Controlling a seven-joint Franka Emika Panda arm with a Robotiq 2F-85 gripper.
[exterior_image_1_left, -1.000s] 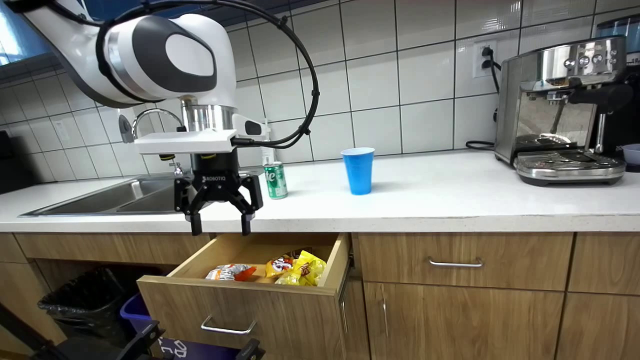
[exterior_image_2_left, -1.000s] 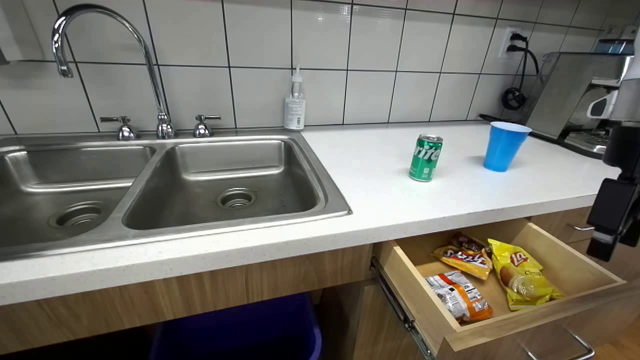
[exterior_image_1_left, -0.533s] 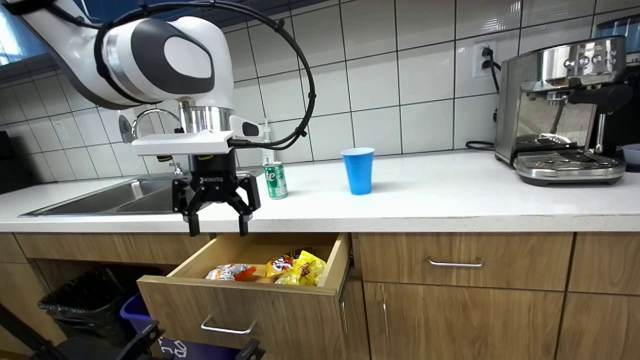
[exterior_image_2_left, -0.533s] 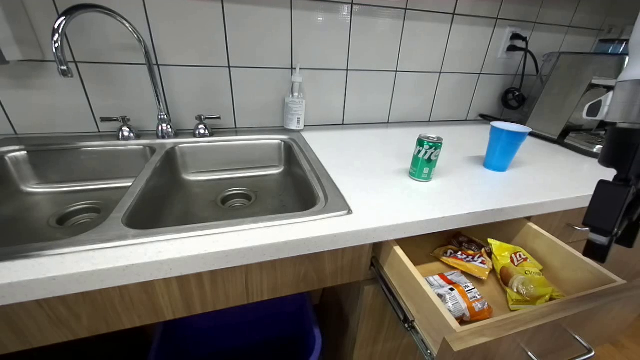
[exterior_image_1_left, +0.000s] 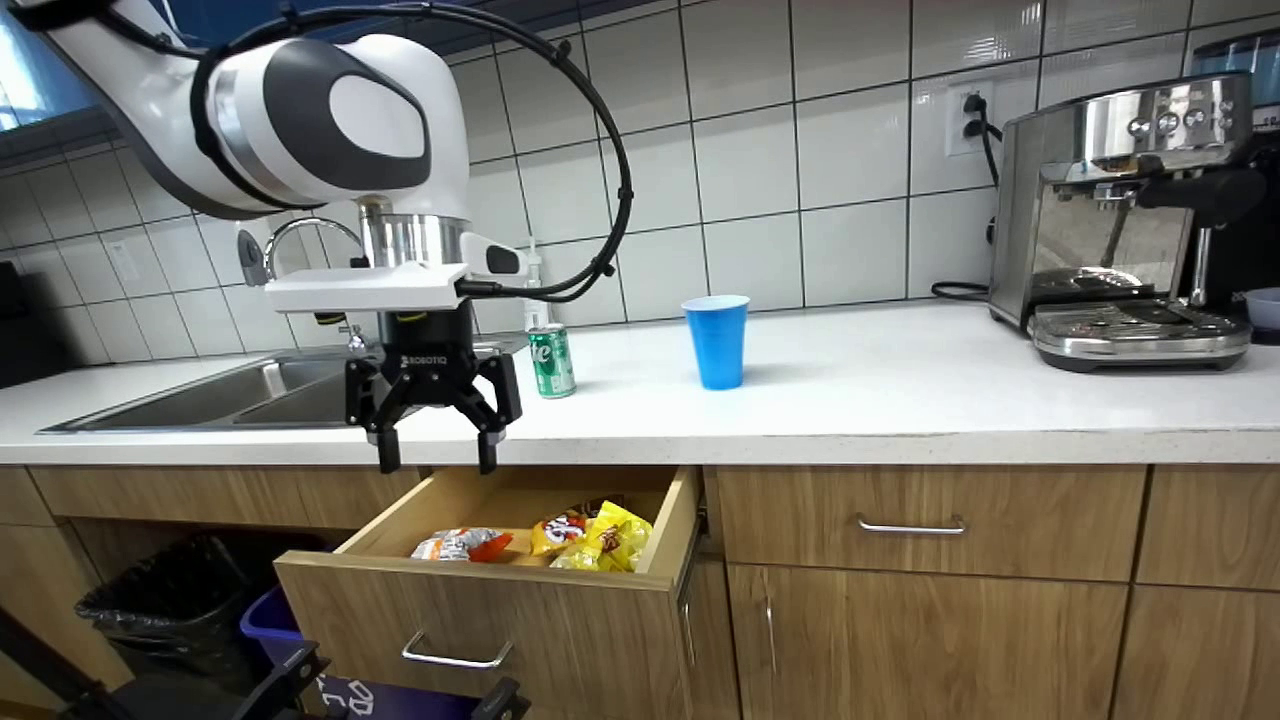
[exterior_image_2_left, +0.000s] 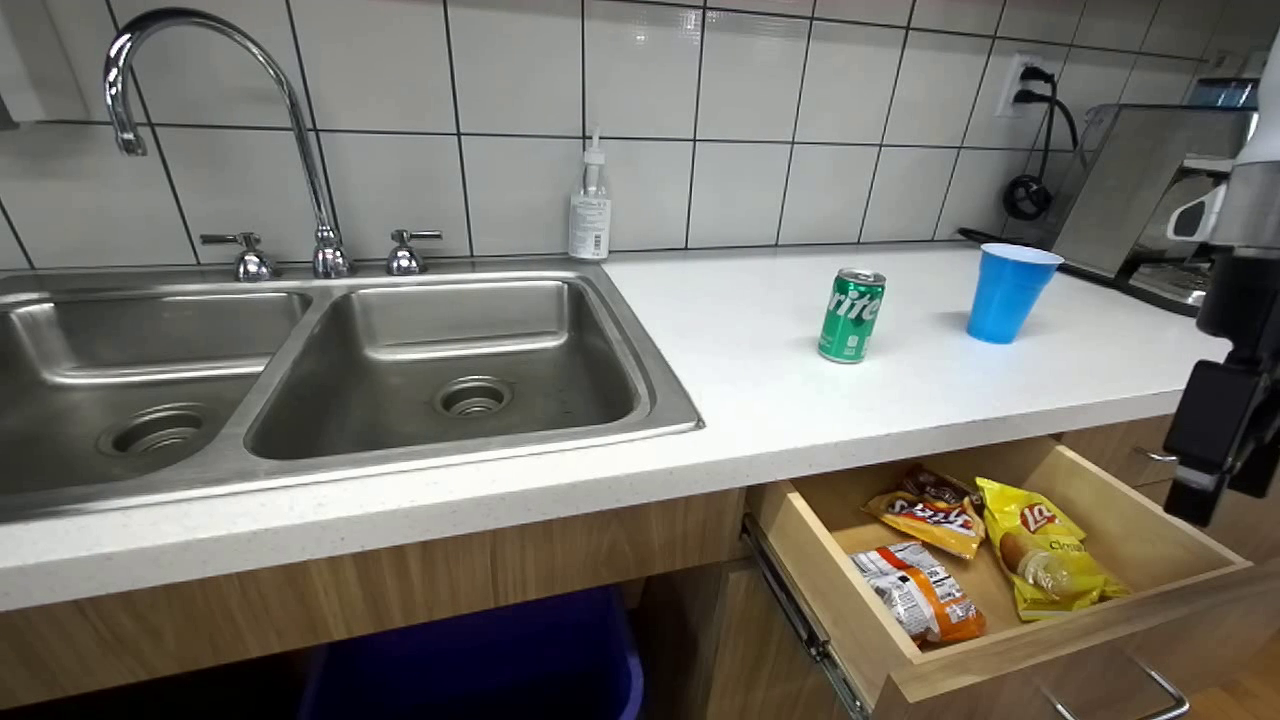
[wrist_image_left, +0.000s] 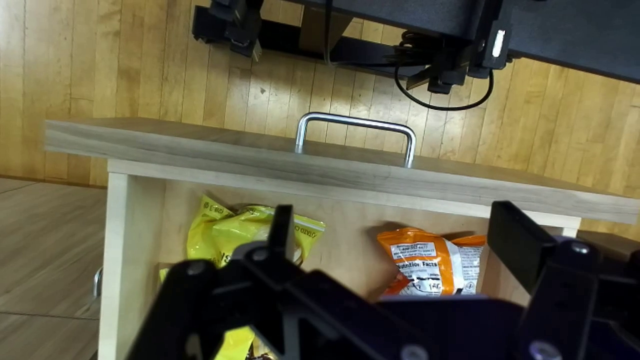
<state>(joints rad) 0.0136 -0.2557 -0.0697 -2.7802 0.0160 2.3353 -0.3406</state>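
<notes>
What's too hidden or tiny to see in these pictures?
Yellow bag: partly behind the tool in the wrist view.
Blue bin: cut off by the bottom edge in an exterior view.
Bottle: print too small in an exterior view.
Cup: inside bottom hidden by its wall in both exterior views.

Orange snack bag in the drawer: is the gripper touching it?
Apart. In an exterior view, the gripper hangs above the orange snack bag, with bare wood of the drawer visible between them.
</notes>
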